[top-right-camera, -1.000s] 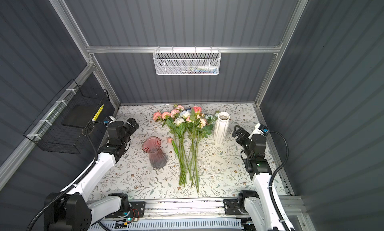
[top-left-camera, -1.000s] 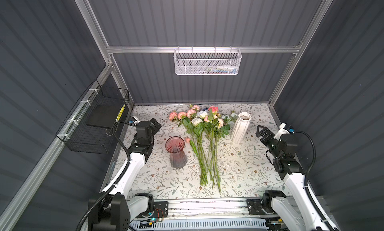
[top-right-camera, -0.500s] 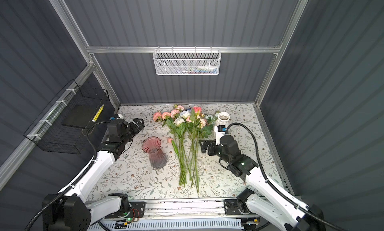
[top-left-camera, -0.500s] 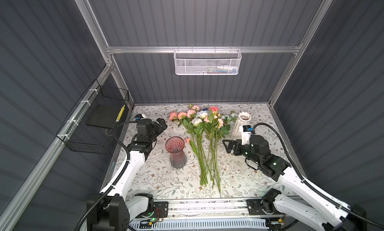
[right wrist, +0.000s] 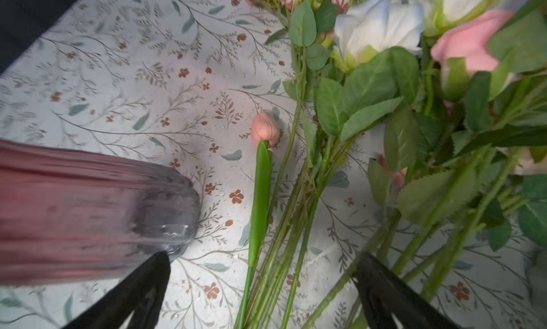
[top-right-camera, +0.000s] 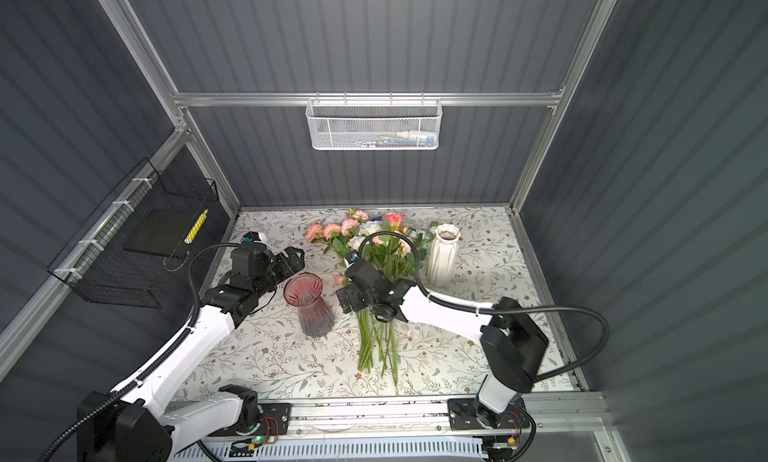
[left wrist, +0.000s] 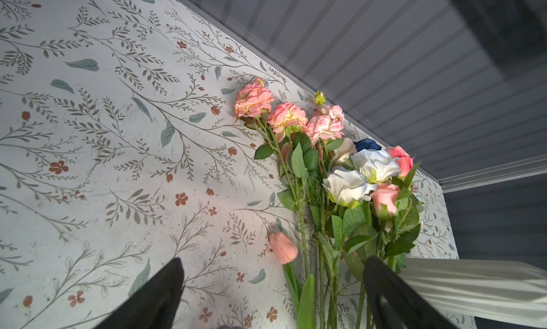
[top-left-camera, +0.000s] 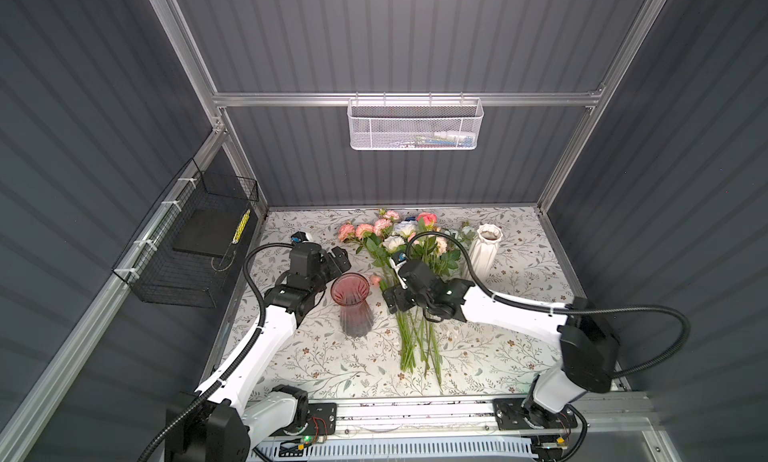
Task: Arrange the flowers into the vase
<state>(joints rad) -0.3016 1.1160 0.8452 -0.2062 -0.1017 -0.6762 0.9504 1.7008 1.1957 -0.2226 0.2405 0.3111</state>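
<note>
Hovering over the flowers (top-left-camera: 413, 339) at frame centre in both top views, the right gripper (top-left-camera: 392, 301) spreads its jaws wide, holding nothing. The left gripper (top-left-camera: 338, 259), equally agape, sits upper left of the pink glass vase (top-left-camera: 353, 310). All stems lie bunched on the table (top-left-camera: 498, 347), none in a vase. Straddle one stalk only, perhaps the outlying tulip (right wrist: 264, 129), before closing.

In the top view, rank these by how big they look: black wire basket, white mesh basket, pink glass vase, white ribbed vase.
1. black wire basket
2. white mesh basket
3. pink glass vase
4. white ribbed vase
The vases look nearly alike, so their order is unsure.
</note>
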